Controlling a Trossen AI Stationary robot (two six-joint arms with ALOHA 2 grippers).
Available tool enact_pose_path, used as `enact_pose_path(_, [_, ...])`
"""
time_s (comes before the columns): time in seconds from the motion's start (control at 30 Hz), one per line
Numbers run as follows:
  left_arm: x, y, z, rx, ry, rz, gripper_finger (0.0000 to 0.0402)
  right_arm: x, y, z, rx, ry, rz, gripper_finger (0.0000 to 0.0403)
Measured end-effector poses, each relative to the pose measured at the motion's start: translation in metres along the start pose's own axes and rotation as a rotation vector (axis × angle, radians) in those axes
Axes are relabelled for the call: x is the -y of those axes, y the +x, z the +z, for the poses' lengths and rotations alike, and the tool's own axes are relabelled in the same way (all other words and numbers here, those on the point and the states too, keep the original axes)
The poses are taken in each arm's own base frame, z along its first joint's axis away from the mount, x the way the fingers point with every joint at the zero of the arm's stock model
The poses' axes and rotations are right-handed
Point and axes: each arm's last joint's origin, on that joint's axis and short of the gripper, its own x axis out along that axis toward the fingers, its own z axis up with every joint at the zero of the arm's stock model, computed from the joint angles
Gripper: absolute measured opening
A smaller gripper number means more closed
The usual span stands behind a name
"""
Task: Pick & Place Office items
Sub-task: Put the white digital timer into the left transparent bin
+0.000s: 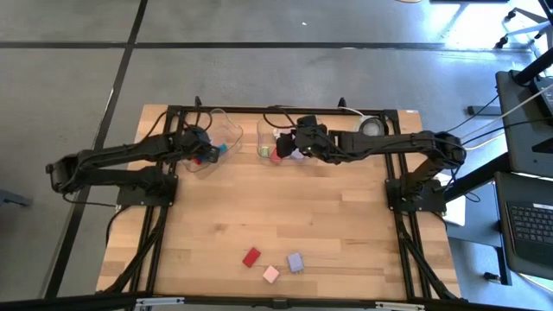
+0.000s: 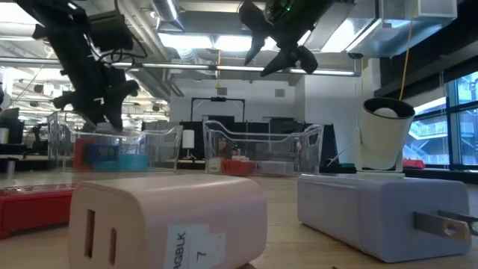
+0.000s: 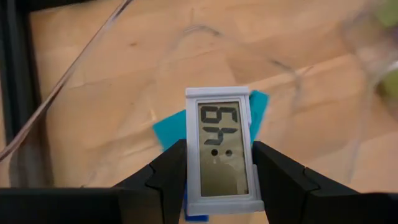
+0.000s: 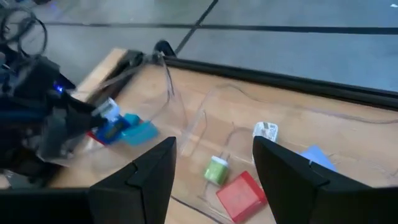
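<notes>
My left gripper [image 1: 207, 154] hangs over the left clear tray [image 1: 226, 131], shut on a small lavender-white block with a digit display [image 3: 219, 152]. A teal block [image 3: 261, 106] lies on the tray floor beneath it, with a red one [image 4: 96, 138] beside it. My right gripper [image 4: 214, 177] stands open above the right clear tray [image 1: 264, 130] with nothing between its fingers. A green block [image 4: 216, 169], a red block [image 4: 239, 194] and a white one [image 4: 266, 130] lie below it. My left gripper pinches the display block by its two long sides [image 3: 190, 180], one finger [image 3: 165, 180] on each, at the half nearer the wrist. The fingers slant down from above and lie across the block. The block is lifted clear of the tray floor, display facing the wrist.
A red block [image 1: 251, 257], a pink one [image 1: 271, 274] and a lavender one [image 1: 295, 262] lie near the table's front edge. A round white object with a dark centre [image 1: 370, 126] stands at the back right. The middle of the table is bare wood.
</notes>
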Motion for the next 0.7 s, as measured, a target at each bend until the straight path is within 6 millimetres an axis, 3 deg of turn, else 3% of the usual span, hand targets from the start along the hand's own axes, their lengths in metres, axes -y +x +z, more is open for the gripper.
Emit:
enact_pose_path(0.37, [-0.009,0.011,-0.011,-0.037,-0.051,0.042,0.0169,-0.002,0.002,-0.005,-0.099,-0.153,0.081,0.0217])
enact_pose_path(0.7, [-0.004,0.011,-0.006,-0.004,-0.077,-0.026,0.0187,0.002,0.006,-0.001,-0.091,-0.256,0.073,0.0217])
